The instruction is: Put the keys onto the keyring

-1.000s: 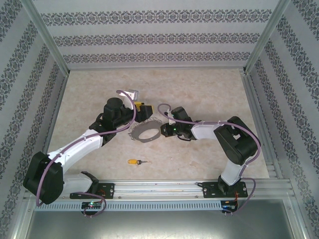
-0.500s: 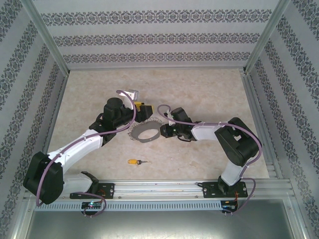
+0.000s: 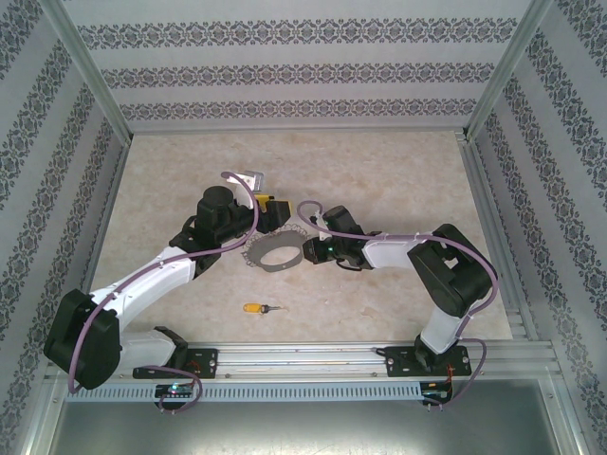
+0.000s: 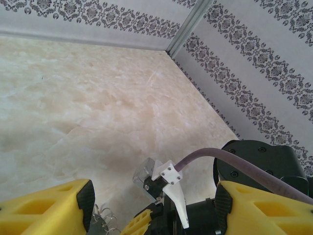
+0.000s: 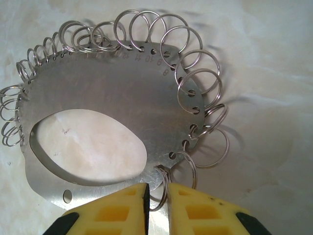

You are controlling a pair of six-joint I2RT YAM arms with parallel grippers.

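The keyring (image 3: pixel 275 254) is a flat grey metal hoop lying mid-table, its rim fringed with several small wire rings (image 5: pixel 195 63). My right gripper (image 3: pixel 308 248) is at its right edge. In the right wrist view its yellow fingers (image 5: pixel 112 210) stand almost together, still slightly open at one small ring (image 5: pixel 160 191) of the keyring (image 5: pixel 98 83). My left gripper (image 3: pixel 269 210) hovers over the hoop's far left side, open wide with nothing held (image 4: pixel 152 213); some rings (image 4: pixel 103 219) show beside its left finger (image 4: pixel 54 208). The key (image 3: pixel 258 309), orange-headed, lies alone nearer the arm bases.
Patterned walls (image 3: pixel 303 71) close in the table at the back and on both sides. An aluminium rail (image 3: pixel 313 358) carrying the arm bases runs along the near edge. The right arm's wrist and cable (image 4: pixel 230 159) sit just ahead of my left gripper.
My right gripper has slid a little to the left, up against the keyring's right edge. The left arm and the key have stayed put, but the hoop has shifted slightly left.
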